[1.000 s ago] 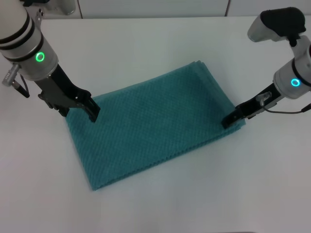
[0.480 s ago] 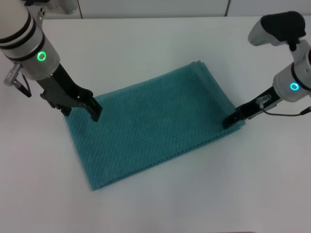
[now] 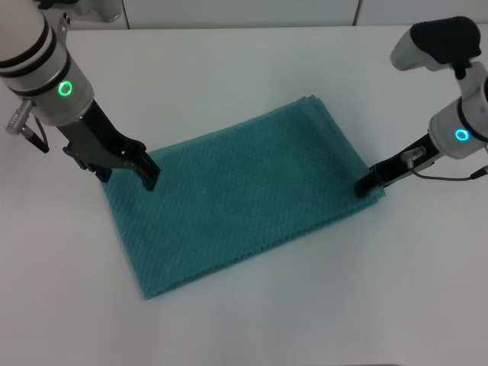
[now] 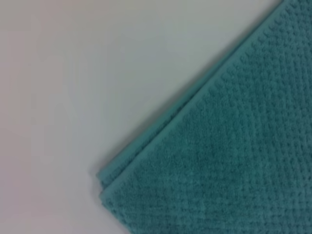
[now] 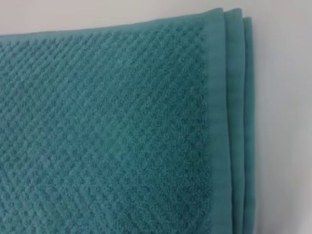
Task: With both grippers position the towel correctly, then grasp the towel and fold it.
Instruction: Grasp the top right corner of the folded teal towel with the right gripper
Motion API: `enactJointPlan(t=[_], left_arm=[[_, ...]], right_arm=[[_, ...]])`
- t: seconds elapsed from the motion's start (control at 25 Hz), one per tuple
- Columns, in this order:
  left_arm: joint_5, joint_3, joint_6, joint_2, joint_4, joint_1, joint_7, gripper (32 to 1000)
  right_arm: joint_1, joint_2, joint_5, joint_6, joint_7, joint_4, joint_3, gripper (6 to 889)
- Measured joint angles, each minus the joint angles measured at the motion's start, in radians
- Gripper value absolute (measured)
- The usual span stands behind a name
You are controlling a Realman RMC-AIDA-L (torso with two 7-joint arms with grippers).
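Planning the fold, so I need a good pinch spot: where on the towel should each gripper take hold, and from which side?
Probably the corners. The towel lies flat in stacked layers, so its edges are the only liftable parts. The left gripper sits at the far-left corner, the right gripper at the right corner; each should come in from outside, low over the table, pinching all layers.

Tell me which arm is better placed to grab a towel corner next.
Right, probably. The right gripper sits low at the towel's right corner, touching its edge. The left gripper is at the left corner too, but over the cloth rather than at its edge.
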Motion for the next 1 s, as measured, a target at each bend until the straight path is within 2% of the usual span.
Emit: enactJointPlan(t=[0.2, 0.44, 0.52, 0.68, 1.0], left_arm=[[0.0, 0.0, 0.0, 0.0, -0.001, 0.001, 0.0, 793], [0.0, -0.003, 0.0, 0.0, -0.001, 0.001, 0.005, 792], [0.0, -0.005, 0.0, 0.0, -0.001, 0.001, 0.007, 792], [0.0, -0.005, 0.001, 0.0, -0.001, 0.001, 0.007, 791], [0.0, -0.006, 0.002, 0.0, -0.009, 0.001, 0.008, 791]], right_arm=[[-0.006, -0.001, 0.001, -0.014, -0.017, 0.0, 0.004, 512], [-0.009, -0.004, 0.004, -0.025, -0.039, 0.0, 0.007, 269], [-0.01, -0.004, 0.009, -0.025, -0.048, 0.0, 0.007, 78], [-0.011, -0.006, 0.046, -0.02, -0.072, 0.0, 0.007, 63], [-0.011, -0.007, 0.052, -0.02, -0.079, 0.0, 0.007, 37]])
